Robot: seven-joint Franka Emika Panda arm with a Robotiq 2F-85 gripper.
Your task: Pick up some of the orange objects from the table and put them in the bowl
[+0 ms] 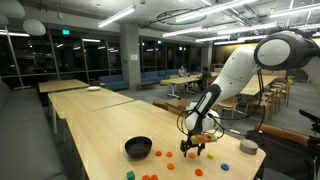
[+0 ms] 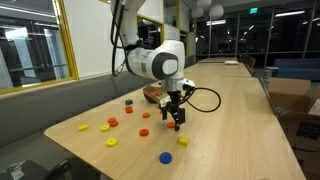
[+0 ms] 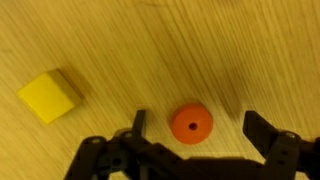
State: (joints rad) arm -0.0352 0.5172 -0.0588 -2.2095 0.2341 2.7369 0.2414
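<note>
In the wrist view my gripper is open, low over the pale wood table. A small orange round piece with a centre hole lies between the fingers, closer to the left one and touching neither. In both exterior views the gripper points down just above the table top. The black bowl stands a short way from it. More orange pieces lie between bowl and gripper, and others are scattered further off.
A yellow block lies beside the gripper. Yellow pieces, a blue piece and a green piece are scattered on the table. A grey round lidded object stands near the table edge. Similar long tables stand behind.
</note>
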